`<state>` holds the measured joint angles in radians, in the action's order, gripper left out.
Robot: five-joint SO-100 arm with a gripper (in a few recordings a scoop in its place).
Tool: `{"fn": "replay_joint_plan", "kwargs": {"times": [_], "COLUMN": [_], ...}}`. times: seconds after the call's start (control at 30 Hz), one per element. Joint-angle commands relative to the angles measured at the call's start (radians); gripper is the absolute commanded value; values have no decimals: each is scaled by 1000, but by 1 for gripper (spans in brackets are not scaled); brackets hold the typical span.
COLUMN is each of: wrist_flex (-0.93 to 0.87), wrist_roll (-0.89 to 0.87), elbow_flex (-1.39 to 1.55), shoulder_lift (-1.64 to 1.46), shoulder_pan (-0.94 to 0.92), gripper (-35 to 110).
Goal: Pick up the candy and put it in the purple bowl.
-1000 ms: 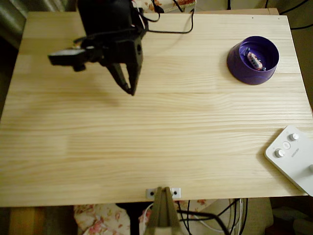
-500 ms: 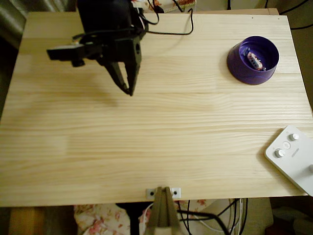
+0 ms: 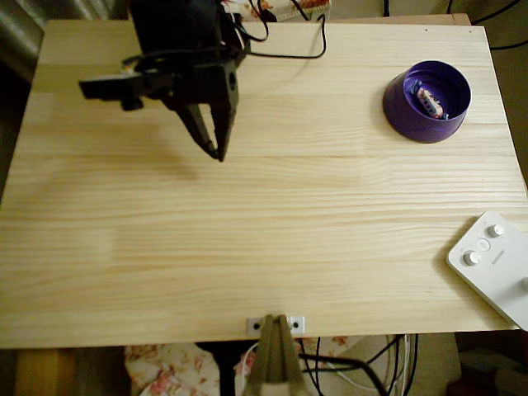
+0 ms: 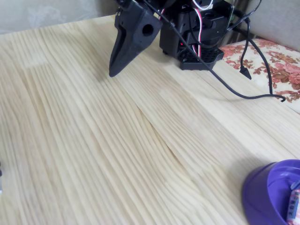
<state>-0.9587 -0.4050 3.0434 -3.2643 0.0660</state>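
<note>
The candy [image 3: 430,102] lies inside the bowl [image 3: 403,103], its long axis slanting from the bowl's upper left toward its lower right in the overhead view. The gripper [image 3: 219,150] hangs well to the left of the bowl over the table [image 3: 264,247], fingers pinched together, holding nothing, tips pointing down.

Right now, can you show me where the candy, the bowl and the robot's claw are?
candy [image 3: 429,101], overhead view, middle of the wrapper, lying inside the bowl.
bowl [image 3: 400,103], overhead view, left outer wall.
gripper [image 3: 219,153], overhead view, at the fingertips, which are together and point down at the table.
</note>
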Motion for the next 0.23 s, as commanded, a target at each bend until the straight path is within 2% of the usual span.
{"fn": "replay_joint_plan", "kwargs": {"times": [0.0,0.2], "wrist_flex": [-12,-12], "wrist_roll": [-3,5], "elbow_flex": [-9,-9], "shoulder_lift": [-20,-21], "shoulder_pan": [9,17], "gripper": [0,0]}}
